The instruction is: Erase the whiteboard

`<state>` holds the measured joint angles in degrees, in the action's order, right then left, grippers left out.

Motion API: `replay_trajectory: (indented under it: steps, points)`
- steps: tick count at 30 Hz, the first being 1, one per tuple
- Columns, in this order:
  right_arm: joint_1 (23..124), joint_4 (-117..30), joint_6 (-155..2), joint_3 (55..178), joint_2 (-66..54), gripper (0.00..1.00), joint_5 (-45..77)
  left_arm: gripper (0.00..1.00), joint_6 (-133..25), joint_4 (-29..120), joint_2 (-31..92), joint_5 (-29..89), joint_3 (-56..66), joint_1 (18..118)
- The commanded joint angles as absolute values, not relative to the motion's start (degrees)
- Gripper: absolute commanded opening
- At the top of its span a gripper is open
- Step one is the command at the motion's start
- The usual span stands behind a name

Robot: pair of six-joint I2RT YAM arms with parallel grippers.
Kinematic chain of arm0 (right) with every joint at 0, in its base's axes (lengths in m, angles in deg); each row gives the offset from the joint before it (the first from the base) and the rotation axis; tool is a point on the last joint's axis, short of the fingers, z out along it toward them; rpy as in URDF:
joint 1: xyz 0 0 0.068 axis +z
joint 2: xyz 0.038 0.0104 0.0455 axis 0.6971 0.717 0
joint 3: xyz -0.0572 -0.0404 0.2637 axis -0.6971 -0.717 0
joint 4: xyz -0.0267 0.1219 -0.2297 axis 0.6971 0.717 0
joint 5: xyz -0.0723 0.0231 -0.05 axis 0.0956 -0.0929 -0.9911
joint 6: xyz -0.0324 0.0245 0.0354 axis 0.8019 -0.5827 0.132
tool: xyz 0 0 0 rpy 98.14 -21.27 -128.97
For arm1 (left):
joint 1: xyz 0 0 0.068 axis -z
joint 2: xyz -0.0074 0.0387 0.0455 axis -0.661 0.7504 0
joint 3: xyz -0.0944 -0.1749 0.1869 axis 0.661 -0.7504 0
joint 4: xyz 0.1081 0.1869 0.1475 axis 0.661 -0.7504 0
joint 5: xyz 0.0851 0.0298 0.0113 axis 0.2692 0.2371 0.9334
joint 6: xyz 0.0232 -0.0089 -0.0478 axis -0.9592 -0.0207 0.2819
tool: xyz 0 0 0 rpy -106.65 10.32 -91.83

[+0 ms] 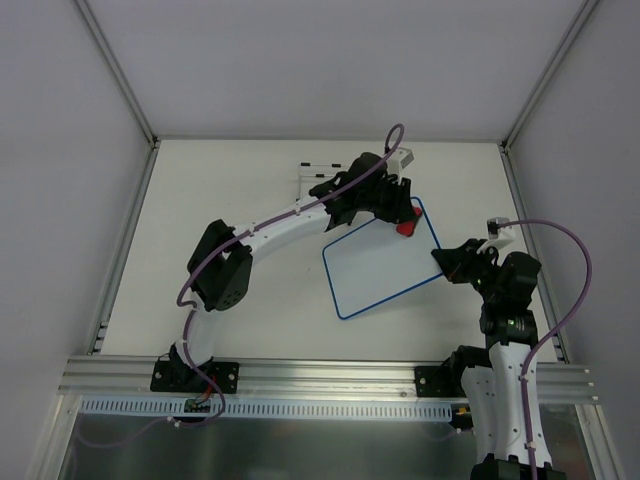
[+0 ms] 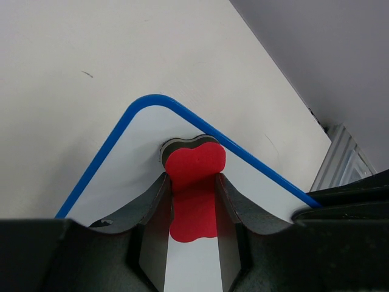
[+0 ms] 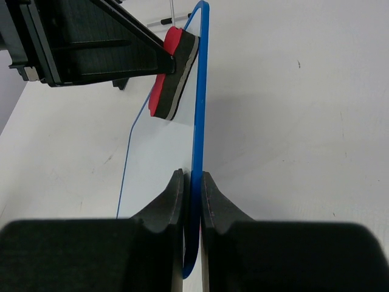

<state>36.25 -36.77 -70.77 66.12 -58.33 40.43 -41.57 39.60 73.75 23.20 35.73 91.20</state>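
Note:
The whiteboard point(image 1: 375, 268), white with a thin blue frame, is held up at a tilt with no marks showing on it. My left gripper point(image 1: 404, 214) is shut on the small red eraser point(image 1: 407, 228) at the board's far corner. In the left wrist view the eraser point(image 2: 196, 167) sits between the fingers point(image 2: 152, 207) of the gripper point(image 2: 192, 177), pressed on the whiteboard point(image 2: 130, 164) near its rounded corner. My right gripper point(image 1: 447, 260) is shut on the board's right edge. In the right wrist view that gripper point(image 3: 192, 176) pinches the whiteboard's blue frame point(image 3: 198, 115), and the eraser point(image 3: 173, 76) shows beyond.
A white wire stand point(image 1: 318, 172) with black pieces stands just behind the left gripper at the back of the table. An aluminium rail point(image 1: 330, 375) runs along the near edge. Grey walls close in the table on three sides.

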Motion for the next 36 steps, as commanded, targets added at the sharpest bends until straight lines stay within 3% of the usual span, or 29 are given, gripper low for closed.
replay_trajectory:
  steps: [1,12,24,36]
  points:
    - [37.0,-39.8,-66.1,69.3,-59.2,0.00,43.0,0.00,-41.9,36.8,75.2,24.2,37.0,88.8]
    - [37.0,-39.8,-66.0,69.3,-58.8,0.00,43.0,0.00,-42.8,35.1,75.3,24.1,37.0,86.6]
    - [37.0,-39.8,-65.8,69.6,-58.0,0.00,42.6,0.00,-43.5,35.1,73.1,21.2,35.1,94.5]
    - [37.1,-41.6,-66.5,68.3,-57.9,0.00,42.2,0.00,-36.8,35.7,61.0,24.6,13.6,89.5]
